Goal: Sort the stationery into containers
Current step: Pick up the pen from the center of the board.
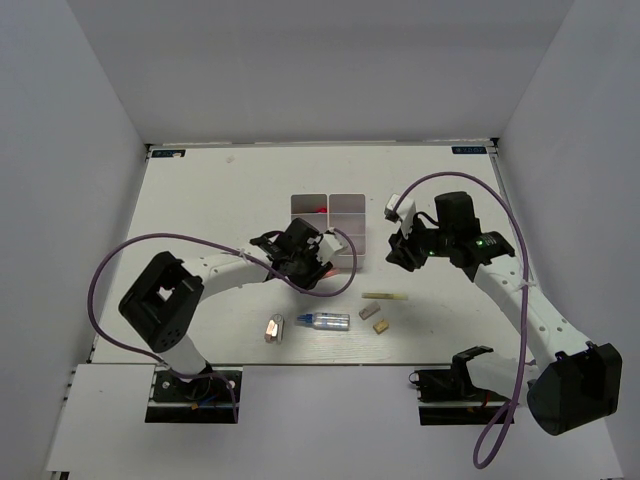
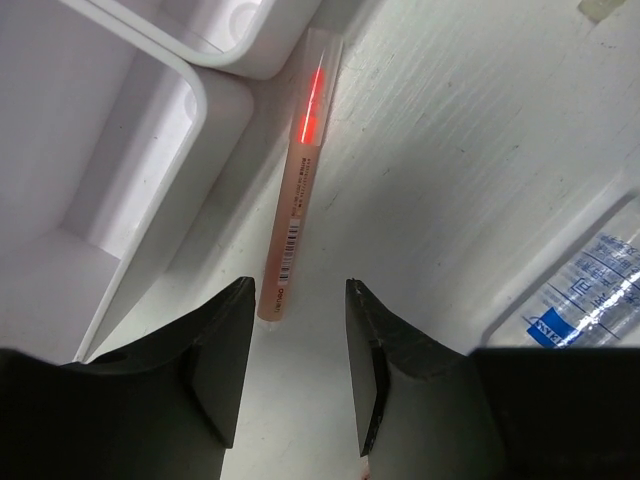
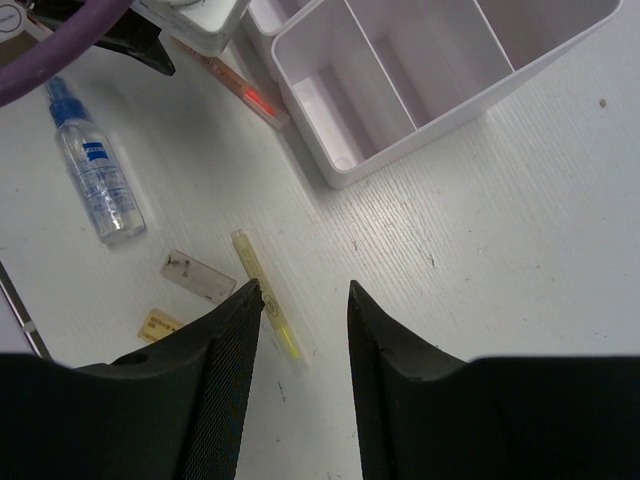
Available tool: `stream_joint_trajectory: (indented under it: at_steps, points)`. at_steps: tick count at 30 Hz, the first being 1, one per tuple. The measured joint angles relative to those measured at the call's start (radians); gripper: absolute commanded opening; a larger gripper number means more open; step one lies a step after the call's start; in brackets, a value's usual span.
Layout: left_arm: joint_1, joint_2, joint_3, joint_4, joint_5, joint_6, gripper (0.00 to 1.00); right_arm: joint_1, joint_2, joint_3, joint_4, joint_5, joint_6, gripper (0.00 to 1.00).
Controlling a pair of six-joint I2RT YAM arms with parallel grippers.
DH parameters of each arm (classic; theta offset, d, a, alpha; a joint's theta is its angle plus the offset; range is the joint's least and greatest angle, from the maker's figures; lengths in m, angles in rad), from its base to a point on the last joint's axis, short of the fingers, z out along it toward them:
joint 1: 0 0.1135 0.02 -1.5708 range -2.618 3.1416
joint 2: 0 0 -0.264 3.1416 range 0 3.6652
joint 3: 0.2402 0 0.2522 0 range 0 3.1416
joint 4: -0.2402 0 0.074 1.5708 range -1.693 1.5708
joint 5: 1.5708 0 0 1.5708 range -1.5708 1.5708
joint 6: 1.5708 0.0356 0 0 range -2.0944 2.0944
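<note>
Pale stationery on a white surface [image 1: 200, 200] beside white containers [image 1: 350, 215].
The pink stick [image 2: 295, 200] carries a black barcode, fine dark print and a glowing red streak. The yellow stick [image 3: 268, 295] is pale lemon. The spray bottle [image 3: 95, 175] is clear, with a blue cap and a blue-and-white label. The greyish eraser [image 3: 198, 275] has dark specks; the tan eraser [image 3: 160, 325] is plain. The left gripper [image 2: 300, 290] and right gripper [image 3: 303, 290] are black, the cable [image 3: 50, 55] purple.

We only get a cropped corner of the spray bottle [image 2: 585, 295] and the white box [image 2: 165, 215] on left wrist, lol.
</note>
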Motion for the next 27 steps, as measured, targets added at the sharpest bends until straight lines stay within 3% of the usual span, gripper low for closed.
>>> stream_joint_trajectory:
  at_steps: [22,27]
  points:
    - [0.032,0.056,-0.013,0.025,0.002,0.014,0.51,-0.007,0.0,0.0,-0.001,-0.026,-0.001,0.45]
    - [0.033,0.057,-0.014,0.032,0.007,0.011,0.4,-0.008,0.0,0.0,-0.001,-0.027,-0.001,0.45]
